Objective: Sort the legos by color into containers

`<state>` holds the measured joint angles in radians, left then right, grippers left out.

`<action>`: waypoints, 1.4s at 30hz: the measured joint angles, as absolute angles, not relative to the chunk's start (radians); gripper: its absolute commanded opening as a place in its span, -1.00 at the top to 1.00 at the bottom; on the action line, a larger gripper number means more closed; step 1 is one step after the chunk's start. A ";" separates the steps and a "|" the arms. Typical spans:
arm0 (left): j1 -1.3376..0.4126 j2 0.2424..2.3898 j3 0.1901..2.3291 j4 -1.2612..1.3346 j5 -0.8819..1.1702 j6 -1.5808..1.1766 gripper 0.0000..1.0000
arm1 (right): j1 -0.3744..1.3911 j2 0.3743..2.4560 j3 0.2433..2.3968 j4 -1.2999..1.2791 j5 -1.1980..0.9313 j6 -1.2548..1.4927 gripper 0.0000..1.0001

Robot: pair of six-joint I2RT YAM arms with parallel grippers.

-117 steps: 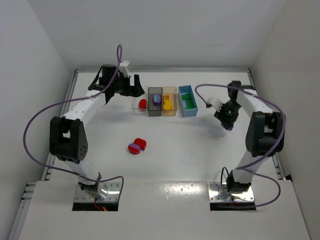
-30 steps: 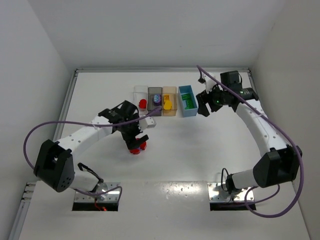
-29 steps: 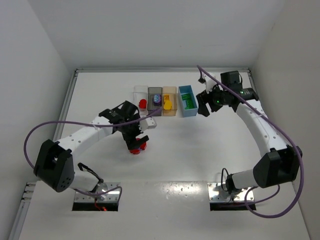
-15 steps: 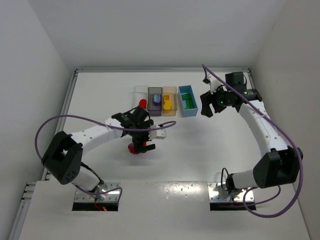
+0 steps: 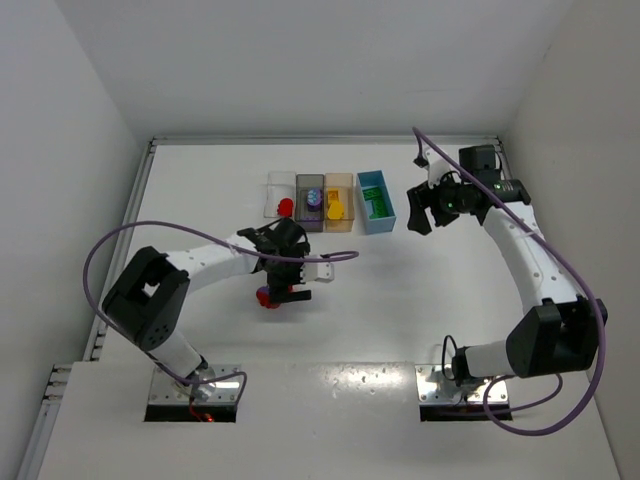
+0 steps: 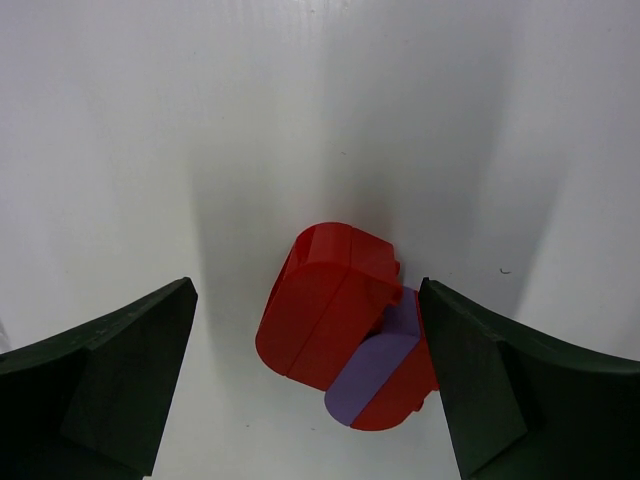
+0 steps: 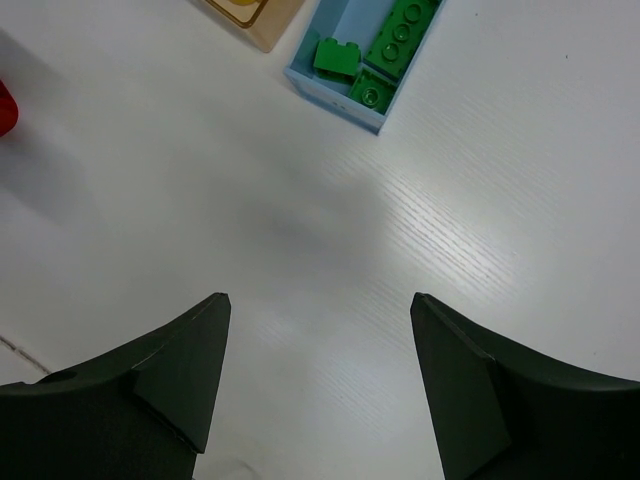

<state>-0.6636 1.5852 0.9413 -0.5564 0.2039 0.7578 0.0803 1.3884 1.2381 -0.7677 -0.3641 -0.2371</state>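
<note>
I find the left tool [image 6: 305, 340], jaws wide apart and empty, directly over the glossy red plastic brick [image 6: 325, 300] and the purple-and-red brick [image 6: 385, 385] touching it on the white worktop [image 6: 300, 120], their long axis slanting across the gap; the right tool [image 7: 318, 310], also apart, sits far off.

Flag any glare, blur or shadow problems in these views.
Top external: sharp, glare on the near ledge. Left wrist: red lego crisp, soft shadow streaks around it, fingers dark. Right wrist: bright sheen on the table, green legos sharp.
</note>
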 measured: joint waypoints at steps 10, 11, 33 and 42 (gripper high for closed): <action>-0.664 1.645 0.941 -0.521 0.159 0.781 -0.34 | 0.079 1.388 1.238 -0.768 -0.368 -0.237 -0.46; -0.664 1.648 0.941 -0.518 0.156 0.786 -0.28 | 0.079 1.388 1.238 -0.769 -0.368 -0.237 -0.46; -0.553 1.652 1.177 -0.425 0.259 0.207 -0.55 | 0.086 1.396 1.201 -0.816 -0.628 -0.202 -0.56; -0.318 1.402 1.128 -0.455 0.207 0.096 -0.79 | 0.335 1.449 1.220 -0.823 -0.656 -0.237 -0.61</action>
<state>-0.3180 1.4025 1.1278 -0.4545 0.2073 0.0963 0.3347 1.4490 1.2198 -0.8234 -0.6556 -0.2371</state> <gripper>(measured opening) 0.883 0.784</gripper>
